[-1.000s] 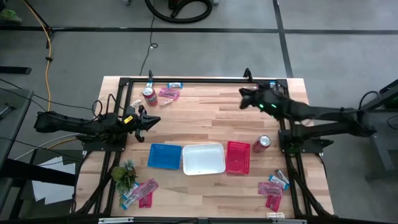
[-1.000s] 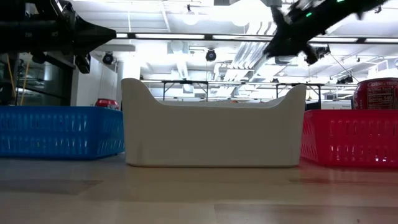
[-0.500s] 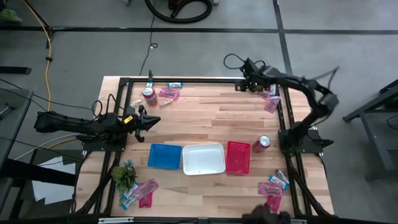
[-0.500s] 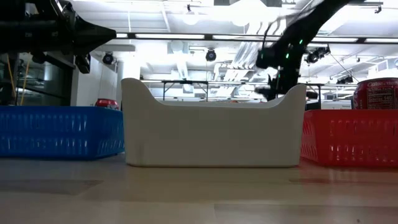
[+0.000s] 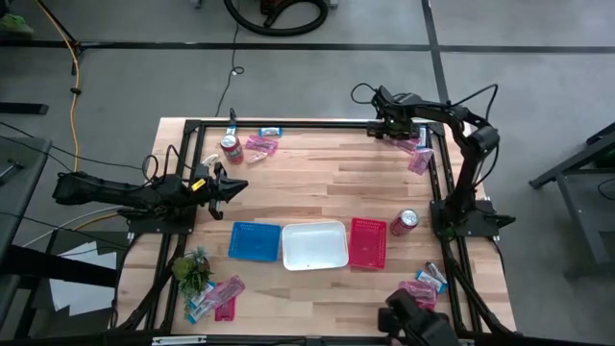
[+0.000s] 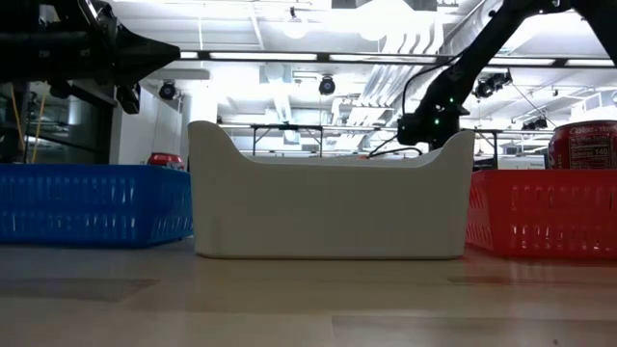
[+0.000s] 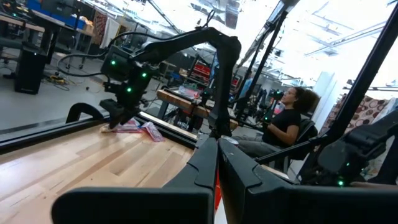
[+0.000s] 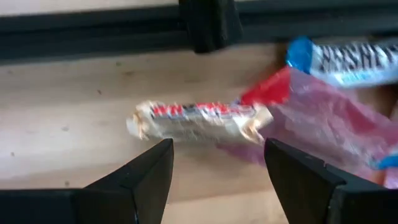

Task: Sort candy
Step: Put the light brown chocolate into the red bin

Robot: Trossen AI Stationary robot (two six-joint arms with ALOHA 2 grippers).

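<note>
Moved: right gripper (image 8: 214, 180) swung to far-corner candy (image 8: 199, 120) (jaws apart) | left gripper (image 5: 233, 186) closed, empty

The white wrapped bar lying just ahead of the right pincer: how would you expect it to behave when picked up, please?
The white wrapped bar looks small and flat, so probably light. Its crinkled wrapper ends suggest a slippery film that may slide between the open right pincer fingers. It lies flat on the wooden table, so it is unlikely to roll.

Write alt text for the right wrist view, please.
The right gripper, fingers open, hovers over a pale wrapped candy bar on the wooden table. Beside it lie a pink packet and a blue-and-white bar.
</note>
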